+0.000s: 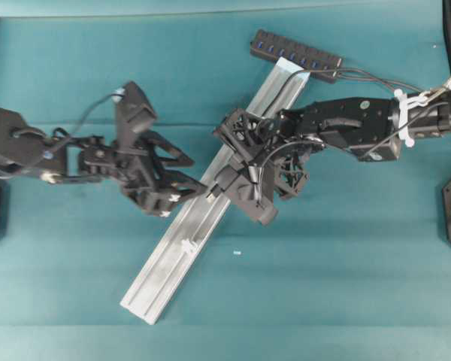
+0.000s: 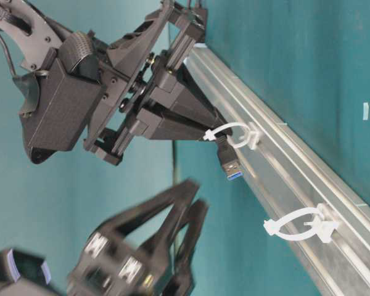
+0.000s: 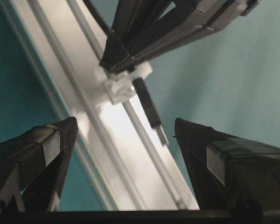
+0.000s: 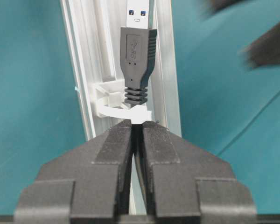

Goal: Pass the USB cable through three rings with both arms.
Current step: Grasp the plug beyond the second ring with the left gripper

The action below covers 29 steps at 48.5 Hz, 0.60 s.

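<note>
- USB cable (image 4: 137,51): thin black cord ending in a black moulded plug with ribbed strain relief and a silver metal tip; blue insert shows in the tip in the table-level view.
- Plug has passed through 1 translucent white ring (image 4: 130,113); ribbed collar sits right at the loop, metal tip pointing along the silver rail (image 1: 182,242) toward its lower-left end in the overhead view.
- Right gripper (image 4: 139,128): jaws clenched together on the cord just behind the ring, fingertips nearly touching the white loop. Plug sticks out straight ahead of the tips.
- Cord runs back from the right gripper along the right arm; exact routing to the black multi-port hub (image 1: 295,55) hard to trace among the arm's own wires.
- Left gripper (image 3: 126,135): released, jaws spread wide, nothing between them. Its 2 fingers straddle the rail, with the plug tip just ahead, between them but apart from both.
- Table-level view: a second ring (image 2: 299,225) stands further down the rail, nothing threaded through it; left gripper blurred below the plug.
- Overhead: rail lies diagonally on the teal table (image 1: 346,286), hub at its upper end, both grippers meeting near mid-rail. Third ring cannot be made out under the right gripper.
</note>
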Motion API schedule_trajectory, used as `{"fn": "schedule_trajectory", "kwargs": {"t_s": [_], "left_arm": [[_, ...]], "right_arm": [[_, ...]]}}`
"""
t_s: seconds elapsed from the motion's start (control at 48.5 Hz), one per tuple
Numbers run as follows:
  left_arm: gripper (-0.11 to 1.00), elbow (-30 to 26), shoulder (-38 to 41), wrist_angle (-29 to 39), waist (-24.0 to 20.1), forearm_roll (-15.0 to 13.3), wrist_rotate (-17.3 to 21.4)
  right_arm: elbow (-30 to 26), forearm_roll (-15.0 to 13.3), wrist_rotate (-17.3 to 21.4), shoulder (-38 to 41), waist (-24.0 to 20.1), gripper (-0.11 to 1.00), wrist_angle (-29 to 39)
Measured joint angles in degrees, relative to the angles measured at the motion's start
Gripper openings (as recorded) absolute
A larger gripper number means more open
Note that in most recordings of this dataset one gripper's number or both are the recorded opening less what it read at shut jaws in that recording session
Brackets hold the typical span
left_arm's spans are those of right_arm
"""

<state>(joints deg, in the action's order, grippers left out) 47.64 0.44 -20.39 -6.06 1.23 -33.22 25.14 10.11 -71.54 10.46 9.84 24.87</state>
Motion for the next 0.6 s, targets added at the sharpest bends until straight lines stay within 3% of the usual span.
{"fn": "schedule_trajectory", "kwargs": {"t_s": [0.206,0.598], "left_arm": [[0.86,-2.8,4.3,-0.2,1.4,0.0,-0.5],[0.86,-3.7,5.6,-0.2,2.7,0.0,-1.3]], "right_arm": [[0.0,0.0,0.0,0.0,0.0,0.07,-0.8],[0.0,0.0,0.0,0.1,-0.1,0.07,-1.0]]}}
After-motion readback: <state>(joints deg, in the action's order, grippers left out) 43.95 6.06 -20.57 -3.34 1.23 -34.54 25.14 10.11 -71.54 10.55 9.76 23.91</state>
